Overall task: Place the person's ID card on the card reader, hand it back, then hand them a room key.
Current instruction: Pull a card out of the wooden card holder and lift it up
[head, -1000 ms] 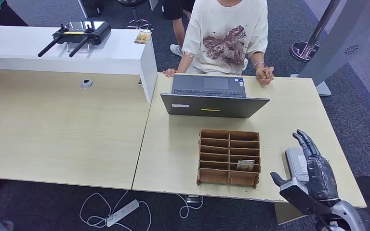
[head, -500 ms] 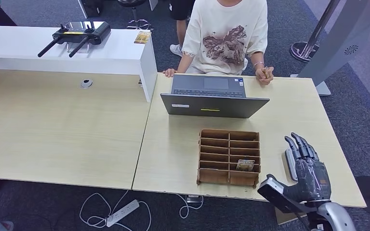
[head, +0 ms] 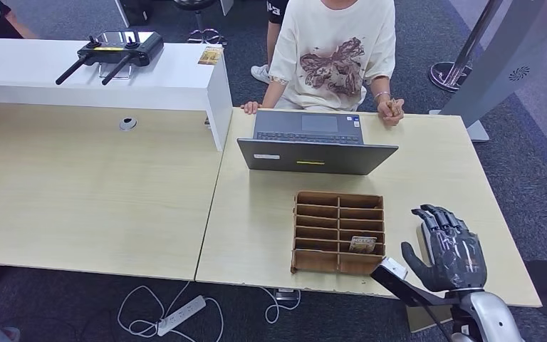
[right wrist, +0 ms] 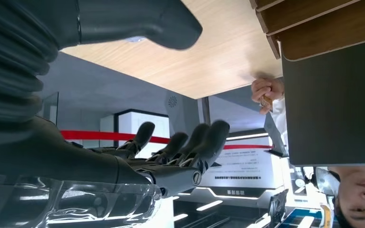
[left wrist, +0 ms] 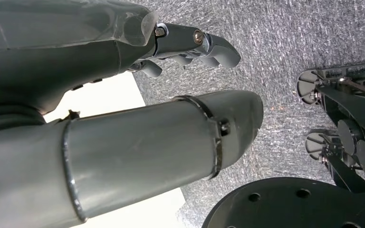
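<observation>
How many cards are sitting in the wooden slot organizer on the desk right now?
1. A single card stands in a right-column slot near the front edge of the wooden organizer. The other slots look empty, though a card lying flat could be hidden.

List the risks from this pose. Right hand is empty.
1. The right hand is open near the table's near edge, while the person's hand, holding a small object, rests at the far edge. Reaching across could clip the laptop lid.
2. The hand's thumb sits close beside the wooden organizer. A sideways sweep might shove it and the card standing in it.
</observation>
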Controlling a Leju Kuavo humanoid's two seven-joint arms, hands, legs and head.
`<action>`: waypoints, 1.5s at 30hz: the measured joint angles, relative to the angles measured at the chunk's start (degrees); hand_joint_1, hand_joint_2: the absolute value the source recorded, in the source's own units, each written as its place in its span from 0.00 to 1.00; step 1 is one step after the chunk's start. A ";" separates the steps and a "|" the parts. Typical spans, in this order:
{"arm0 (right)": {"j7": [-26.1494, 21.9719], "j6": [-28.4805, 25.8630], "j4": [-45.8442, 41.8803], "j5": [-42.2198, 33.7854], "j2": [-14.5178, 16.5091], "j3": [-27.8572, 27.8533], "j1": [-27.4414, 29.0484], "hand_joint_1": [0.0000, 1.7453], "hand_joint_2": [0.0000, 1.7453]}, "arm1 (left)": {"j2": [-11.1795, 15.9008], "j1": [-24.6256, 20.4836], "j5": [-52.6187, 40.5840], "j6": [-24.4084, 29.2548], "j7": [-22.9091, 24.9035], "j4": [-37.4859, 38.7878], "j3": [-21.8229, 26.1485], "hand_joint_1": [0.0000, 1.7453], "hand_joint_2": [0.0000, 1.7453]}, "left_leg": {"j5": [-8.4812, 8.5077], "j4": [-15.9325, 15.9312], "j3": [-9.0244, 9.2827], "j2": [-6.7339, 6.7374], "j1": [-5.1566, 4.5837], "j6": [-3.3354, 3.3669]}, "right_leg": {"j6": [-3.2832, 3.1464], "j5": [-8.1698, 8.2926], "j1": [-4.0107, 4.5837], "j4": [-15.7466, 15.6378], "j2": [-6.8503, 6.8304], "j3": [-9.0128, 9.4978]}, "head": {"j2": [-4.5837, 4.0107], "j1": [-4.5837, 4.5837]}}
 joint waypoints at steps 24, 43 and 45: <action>0.71 0.65 11.13 2.76 0.02 9.25 -10.39 0.62 1.00 | 0.03 -0.07 0.11 -0.04 0.26 0.00 -0.17 0.00 0.00 | 0.00 0.00 -0.01 0.00 0.00 0.00 | 0.00 0.00 0.00 0.01 -0.02 0.00 | 0.00 -0.01; 1.91 -1.27 10.78 2.49 -0.12 11.28 -10.15 0.53 1.00 | 0.03 0.01 0.24 -0.05 -0.07 0.00 -0.17 0.00 0.00 | 0.00 0.00 0.00 0.00 0.00 0.00 | 0.00 0.00 0.00 0.00 -0.02 -0.01 | 0.00 -0.01; 2.10 -1.44 10.00 2.49 -0.29 11.21 -9.60 0.54 1.00 | 0.03 0.02 0.24 -0.05 -0.08 0.00 -0.17 0.00 0.00 | 0.00 0.00 0.00 0.00 0.00 0.00 | 0.00 0.00 0.00 0.00 -0.02 -0.01 | 0.00 -0.01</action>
